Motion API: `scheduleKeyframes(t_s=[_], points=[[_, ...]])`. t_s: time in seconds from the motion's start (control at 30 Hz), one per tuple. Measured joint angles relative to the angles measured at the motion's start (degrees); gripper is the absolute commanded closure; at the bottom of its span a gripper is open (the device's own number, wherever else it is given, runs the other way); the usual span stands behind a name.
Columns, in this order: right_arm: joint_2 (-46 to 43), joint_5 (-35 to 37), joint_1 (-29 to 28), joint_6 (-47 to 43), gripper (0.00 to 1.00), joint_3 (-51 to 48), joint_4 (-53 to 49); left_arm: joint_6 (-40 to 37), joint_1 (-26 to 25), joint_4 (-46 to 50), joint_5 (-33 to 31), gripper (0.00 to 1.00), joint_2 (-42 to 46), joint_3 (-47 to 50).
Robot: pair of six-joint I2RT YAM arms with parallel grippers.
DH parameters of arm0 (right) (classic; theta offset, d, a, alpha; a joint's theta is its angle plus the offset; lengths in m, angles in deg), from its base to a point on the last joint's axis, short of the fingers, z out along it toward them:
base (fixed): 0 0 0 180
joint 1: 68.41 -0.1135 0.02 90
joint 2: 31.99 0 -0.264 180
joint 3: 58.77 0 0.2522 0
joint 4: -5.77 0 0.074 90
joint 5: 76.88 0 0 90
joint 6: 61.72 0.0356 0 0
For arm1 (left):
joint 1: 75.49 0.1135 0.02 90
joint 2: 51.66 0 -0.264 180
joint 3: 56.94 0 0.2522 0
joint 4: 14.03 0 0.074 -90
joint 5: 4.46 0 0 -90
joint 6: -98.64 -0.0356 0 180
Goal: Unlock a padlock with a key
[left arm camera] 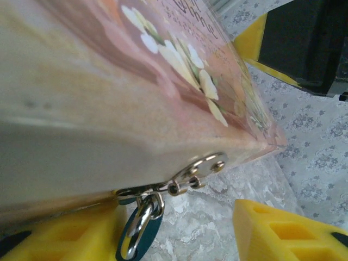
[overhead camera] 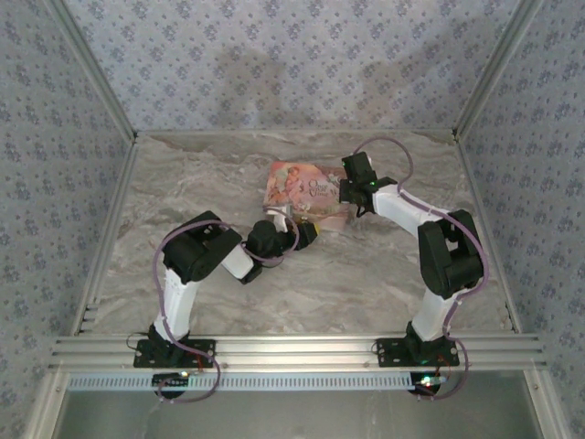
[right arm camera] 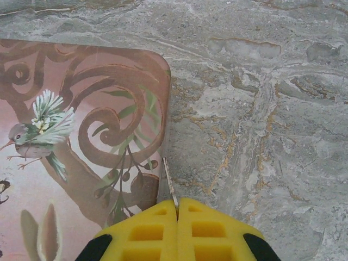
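Left wrist view: your left hand spread wide, padlock hanging from hasp on pink box, inside its gap, hard against one side. Right wrist view: right hand clamped on key, blade pointing straight ahead along box edge over tabletop. Top view: key sits across box from padlock; likely you bring right hand toward left.

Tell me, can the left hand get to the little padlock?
Probably yes. The padlock hangs from the pink box's metal clasp, right between the open yellow fingers of the left hand, with nothing in between.
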Motion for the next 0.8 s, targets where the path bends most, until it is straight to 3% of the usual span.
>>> scheduleKeyframes(t_s=[0.2,0.4,0.53,0.8], points=[[-0.4,-0.2,0.1,0.0,1.0,-0.8,0.5,0.2,0.1,-1.1,0.1,0.64,0.0,0.9],[-0.6,-0.2,0.1,0.0,1.0,-1.3,1.1,0.1,0.6,-1.4,0.6,0.69,0.0,1.2],[-0.8,-0.3,0.1,0.0,1.0,-1.5,1.2,0.0,1.1,-1.4,0.7,0.56,0.0,1.2],[-0.8,-0.3,0.0,0.0,1.0,-1.5,1.3,0.4,1.0,-0.9,1.0,0.43,0.0,0.5]])
